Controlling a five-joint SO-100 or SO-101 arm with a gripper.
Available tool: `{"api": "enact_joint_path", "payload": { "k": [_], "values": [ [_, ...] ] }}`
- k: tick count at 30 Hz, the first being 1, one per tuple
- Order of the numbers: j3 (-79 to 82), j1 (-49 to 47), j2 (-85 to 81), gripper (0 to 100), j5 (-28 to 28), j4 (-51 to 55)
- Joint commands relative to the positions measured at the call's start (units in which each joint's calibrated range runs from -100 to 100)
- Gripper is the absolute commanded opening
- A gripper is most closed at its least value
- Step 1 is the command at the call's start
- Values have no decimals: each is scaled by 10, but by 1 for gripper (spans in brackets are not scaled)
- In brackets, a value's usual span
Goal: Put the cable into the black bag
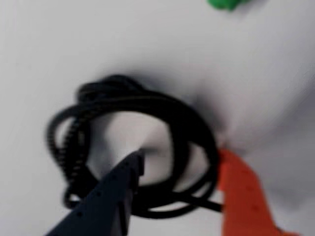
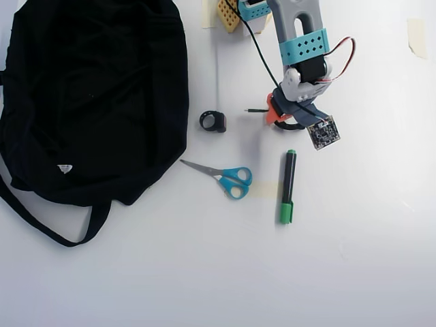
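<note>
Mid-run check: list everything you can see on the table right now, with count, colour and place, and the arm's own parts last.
black bag: one, black, left side of the overhead view, strap trailing below.
cable: one, black coil, under the claw; plug tip pokes out left.
ring clip: one, black, between bag and cable.
scissors: one, blue handles, centre.
marker: one, green and black, right of the scissors.
tape pieces: beige, top edge.
arm: grey with teal bands.
claw: dark finger inside the loop, orange finger outside it; open around the coil.

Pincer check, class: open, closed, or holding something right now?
Pincer: open, one finger inside the cable coil, the orange one outside; nothing gripped yet.
</note>
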Motion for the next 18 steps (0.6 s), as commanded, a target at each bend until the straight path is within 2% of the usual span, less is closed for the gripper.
{"api": "enact_joint_path", "payload": {
  "k": [1, 8, 18],
  "values": [
    [-2, -1, 0, 12, 2, -6],
    [-1, -1, 0, 2, 3, -6],
    [0, 1, -1, 2, 3, -6]
  ]
}}
